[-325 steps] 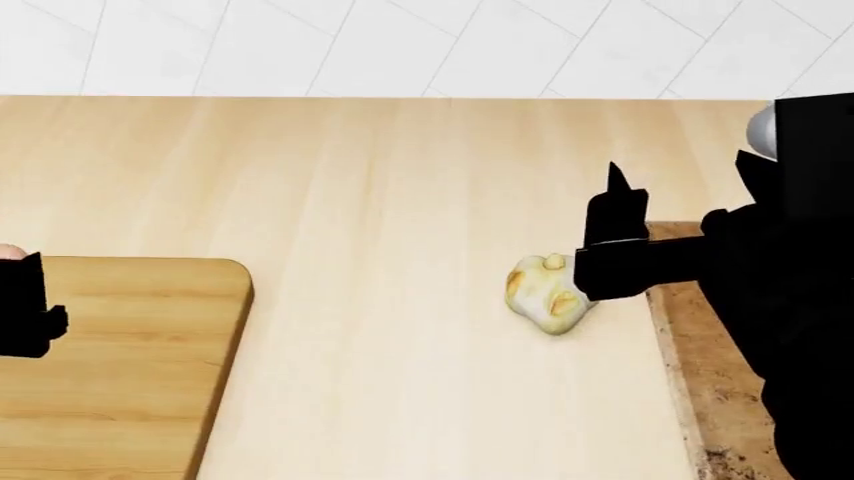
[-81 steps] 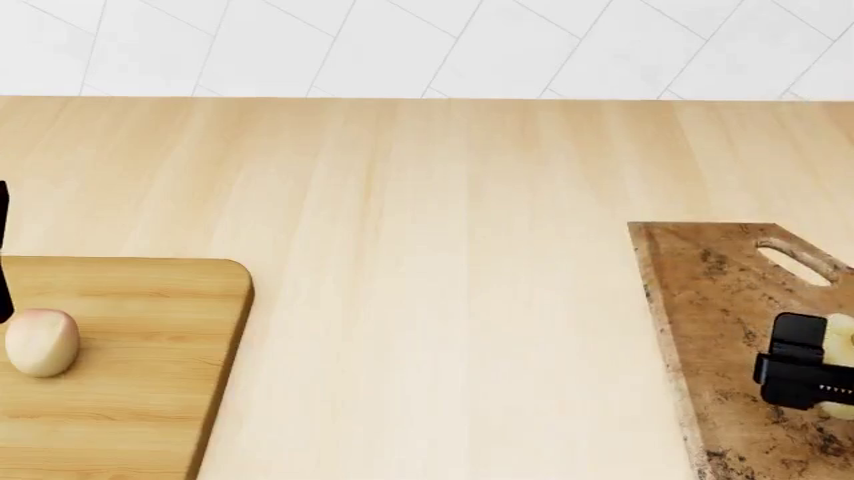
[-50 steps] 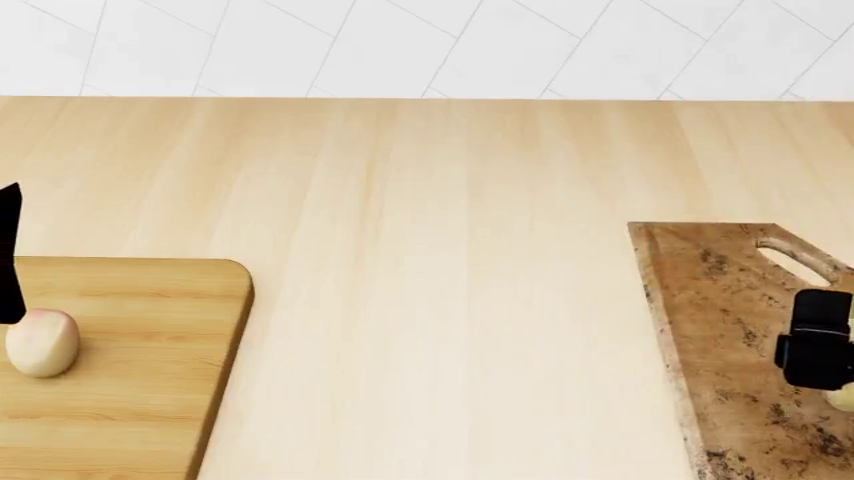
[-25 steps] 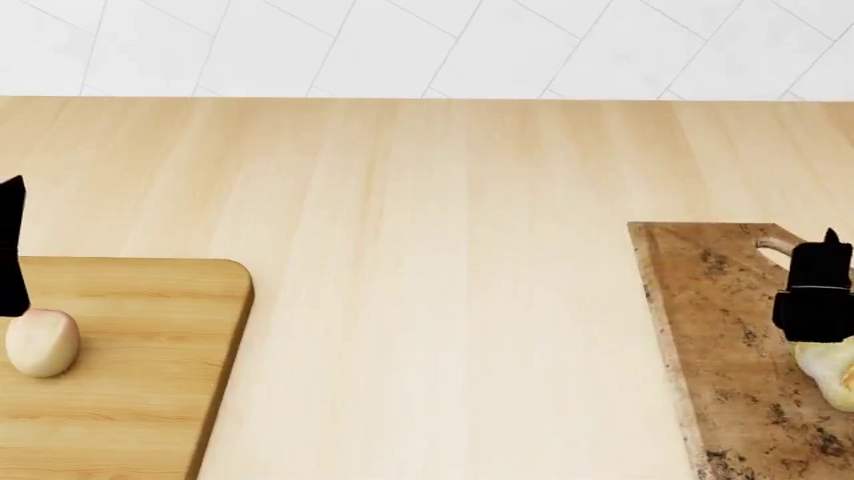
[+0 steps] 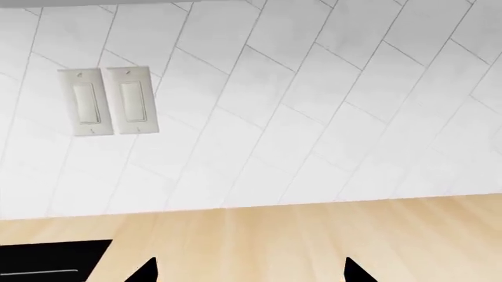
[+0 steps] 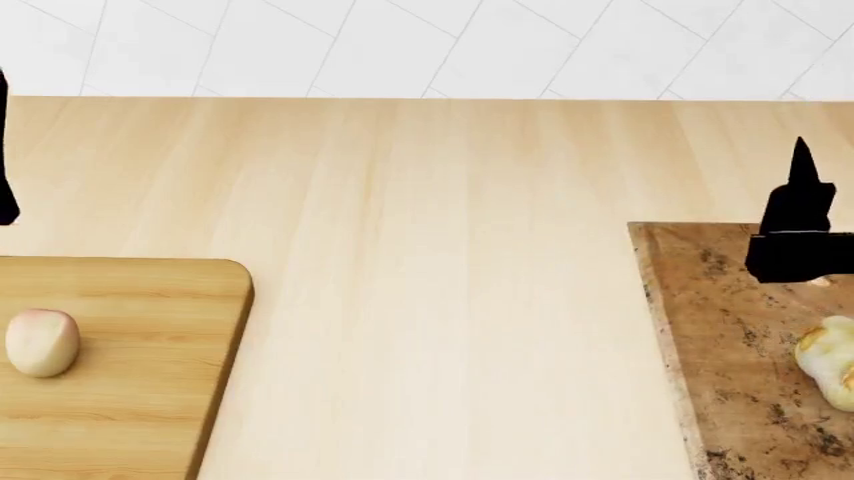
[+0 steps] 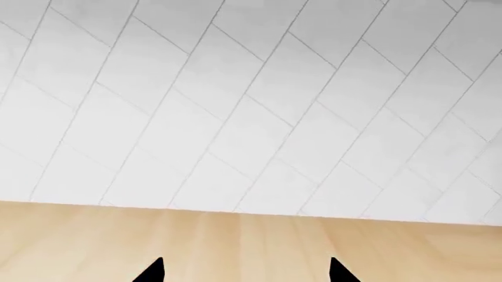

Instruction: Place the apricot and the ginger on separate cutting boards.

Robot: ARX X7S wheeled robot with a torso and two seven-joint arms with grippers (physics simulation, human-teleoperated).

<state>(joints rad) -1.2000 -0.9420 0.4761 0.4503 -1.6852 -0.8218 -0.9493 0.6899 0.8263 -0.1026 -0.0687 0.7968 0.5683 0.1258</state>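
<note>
With both pieces of produce lying on boards, little seems left to do, so the risks are mostly of undoing the placement. The ginger (image 6: 830,361) lies on the speckled brown cutting board (image 6: 714,350), below the right end effector (image 6: 798,225) and apart from it, close to the edge of the head view (whether it is also near the board's own edge cannot be told, since that edge is out of frame). The apricot (image 6: 42,342) sits on the light wood cutting board (image 6: 160,370), well below the left end effector (image 6: 7,150), of which only a dark sliver shows at the frame's border.

Both wrist views look out at the tiled wall (image 7: 251,100) over the counter (image 6: 427,250), with two dark fingertips (image 7: 153,271) set apart at the lower edge and nothing between them, so each end effector reads as spread and empty.

What could go wrong, as I judge it: the ginger is knobby and may rock or settle sideways if the board is nudged; the apricot is smooth and egg-shaped, so a brush from a descending finger would roll it toward the board's rim. A careless retreat of the right arm, sweeping low across the brown board, is the likeliest cause of trouble.
</note>
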